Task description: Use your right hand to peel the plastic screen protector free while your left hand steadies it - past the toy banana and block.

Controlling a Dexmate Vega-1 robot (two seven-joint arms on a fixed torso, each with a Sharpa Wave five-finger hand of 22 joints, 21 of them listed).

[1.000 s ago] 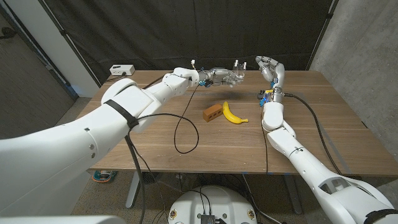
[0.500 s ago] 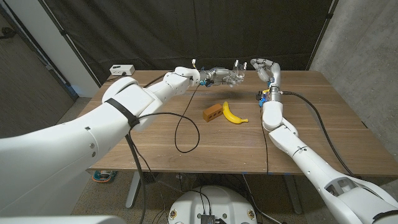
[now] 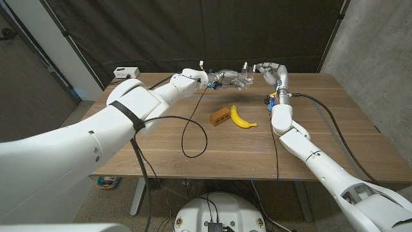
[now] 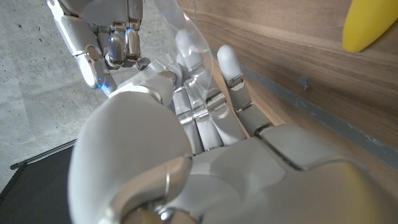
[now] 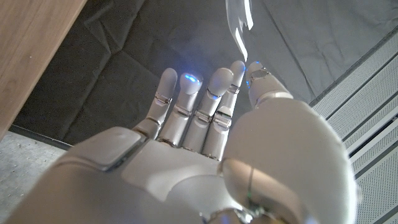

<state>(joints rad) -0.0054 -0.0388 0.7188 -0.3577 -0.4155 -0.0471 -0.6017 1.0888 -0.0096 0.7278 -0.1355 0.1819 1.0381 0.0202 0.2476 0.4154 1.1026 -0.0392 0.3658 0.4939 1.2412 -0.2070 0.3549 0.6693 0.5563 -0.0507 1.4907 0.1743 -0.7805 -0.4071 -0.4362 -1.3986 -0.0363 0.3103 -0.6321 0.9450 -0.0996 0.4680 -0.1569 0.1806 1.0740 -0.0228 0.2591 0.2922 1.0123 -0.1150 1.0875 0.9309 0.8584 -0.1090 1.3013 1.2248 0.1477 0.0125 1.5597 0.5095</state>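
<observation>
Aloft, left hand (image 3: 233, 78) holds screen protector (image 4: 180, 31); right hand (image 3: 270, 69) seemingly touching.

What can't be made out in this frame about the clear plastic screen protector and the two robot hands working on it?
- Head view: the clear plastic screen protector is too small and transparent to show its outline or any peeled layer.
- Left wrist view: the left robot hand hides part of the sheet behind its own thumb, so the grip is unclear.
- Right wrist view: the right robot hand reaches a glinting edge; contact at the fingertips cannot be told.

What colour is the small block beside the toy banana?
Orange-brown block, clearest in the head view.
</observation>
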